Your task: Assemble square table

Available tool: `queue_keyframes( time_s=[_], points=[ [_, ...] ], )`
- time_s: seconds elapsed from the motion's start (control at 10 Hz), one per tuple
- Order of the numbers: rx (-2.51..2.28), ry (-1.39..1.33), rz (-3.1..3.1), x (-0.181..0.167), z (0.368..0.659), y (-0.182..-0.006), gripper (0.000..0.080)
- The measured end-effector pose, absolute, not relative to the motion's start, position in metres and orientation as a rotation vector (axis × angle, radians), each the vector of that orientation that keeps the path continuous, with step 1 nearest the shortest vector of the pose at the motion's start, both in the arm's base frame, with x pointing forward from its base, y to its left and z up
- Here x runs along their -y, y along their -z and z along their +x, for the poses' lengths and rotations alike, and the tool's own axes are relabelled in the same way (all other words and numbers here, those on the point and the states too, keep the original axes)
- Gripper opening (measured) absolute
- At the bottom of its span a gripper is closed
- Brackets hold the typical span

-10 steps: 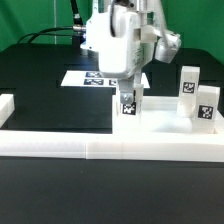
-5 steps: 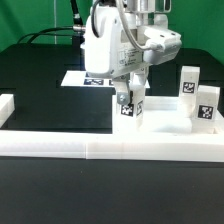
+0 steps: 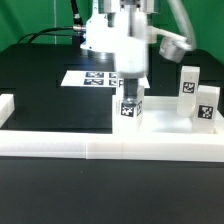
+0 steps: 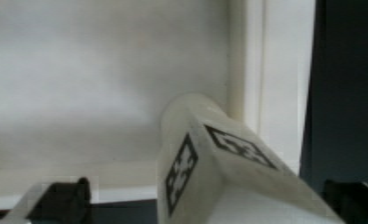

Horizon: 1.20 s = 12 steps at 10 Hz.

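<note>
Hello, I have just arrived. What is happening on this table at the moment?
A robot arm is working on a square table made of white parts. Its hand is directly above one tagged leg that stands on the white tabletop slab. In the wrist view this leg lies between the two fingertips, but they are not pressing on it. Two more tagged legs stand at the exterior view's right. The marker board lies behind.

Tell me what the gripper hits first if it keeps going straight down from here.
Most likely the tagged white leg directly below the gripper; in the wrist view the leg stands between the fingers. Whether contact already exists is unclear.
</note>
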<state>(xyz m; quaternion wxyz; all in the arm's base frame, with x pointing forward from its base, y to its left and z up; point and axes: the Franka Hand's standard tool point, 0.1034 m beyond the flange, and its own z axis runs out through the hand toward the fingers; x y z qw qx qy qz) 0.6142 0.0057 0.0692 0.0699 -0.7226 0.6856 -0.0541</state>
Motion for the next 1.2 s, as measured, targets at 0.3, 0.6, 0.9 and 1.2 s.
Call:
queue_keyframes(
  time_s=[0.3, 0.6, 0.9, 1.2],
  points=[
    [-1.836, 0.184, -2.385, -0.0050, 0.6139, -0.0686, 0.0649],
    [-1.332, 0.226, -2.750, -0.0124, 0.6123, -0.0648, 0.0649],
    [-0.860, 0.294, -2.961, -0.0041, 0.6130, -0.0653, 0.0649],
    [-0.955, 0.289, -2.926, -0.0043, 0.6129, -0.0648, 0.0390]
  ],
)
